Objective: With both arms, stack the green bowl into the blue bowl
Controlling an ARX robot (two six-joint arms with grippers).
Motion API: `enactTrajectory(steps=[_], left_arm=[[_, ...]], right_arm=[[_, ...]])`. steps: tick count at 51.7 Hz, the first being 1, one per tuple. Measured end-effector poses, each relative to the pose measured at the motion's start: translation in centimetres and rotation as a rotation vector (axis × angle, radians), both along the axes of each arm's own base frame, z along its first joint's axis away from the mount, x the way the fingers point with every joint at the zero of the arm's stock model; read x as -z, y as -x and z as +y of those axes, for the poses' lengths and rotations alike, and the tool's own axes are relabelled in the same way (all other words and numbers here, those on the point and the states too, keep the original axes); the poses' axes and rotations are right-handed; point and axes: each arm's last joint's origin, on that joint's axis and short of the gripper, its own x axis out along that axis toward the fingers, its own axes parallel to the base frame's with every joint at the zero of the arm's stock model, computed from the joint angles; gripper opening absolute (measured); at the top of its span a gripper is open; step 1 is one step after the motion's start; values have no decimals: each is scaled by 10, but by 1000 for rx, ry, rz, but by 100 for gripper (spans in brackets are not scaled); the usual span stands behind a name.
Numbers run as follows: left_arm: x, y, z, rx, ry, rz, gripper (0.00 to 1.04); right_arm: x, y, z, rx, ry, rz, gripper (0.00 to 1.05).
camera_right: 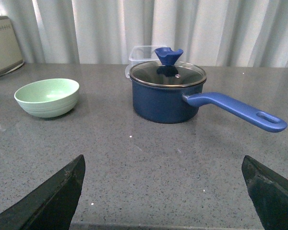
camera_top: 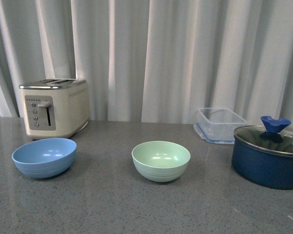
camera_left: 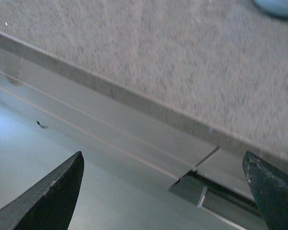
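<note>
counter spreads between green bowl, blue bowl; left claw, right claw gape empty.

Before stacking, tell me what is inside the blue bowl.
Nothing shows inside the blue bowl: the visible far inner wall is bare. Its near wall hides the bottom, so that part is unconfirmed. The green bowl stands apart on the counter.
</note>
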Motion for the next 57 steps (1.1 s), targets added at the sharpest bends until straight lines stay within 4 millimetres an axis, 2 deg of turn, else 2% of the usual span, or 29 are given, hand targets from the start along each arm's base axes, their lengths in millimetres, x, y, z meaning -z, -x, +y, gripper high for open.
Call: enactTrajectory(steps=[9,12,22,29,41,52,57], left_arm=[[-41,-53,30,-13,28,-74,98],[-53,-79,41,21,40,-39,98],[-68,-143,60,63,29,29,98],[-76,-181,64,104,45,37,98],[-68,-228,58,143,45,64,98],[-43,-274,55,137,39,100,98],[-33,-288,54,136,40,104,98]], right_arm=[[0,0,0,0,0,0,95],[0,0,0,0,0,0,95],[0,0,0,0,0,0,95],[0,0,0,0,0,0,95],[0,0,0,0,0,0,95],[0,0,0,0,0,0,95],[0,0,0,0,0,0,95]])
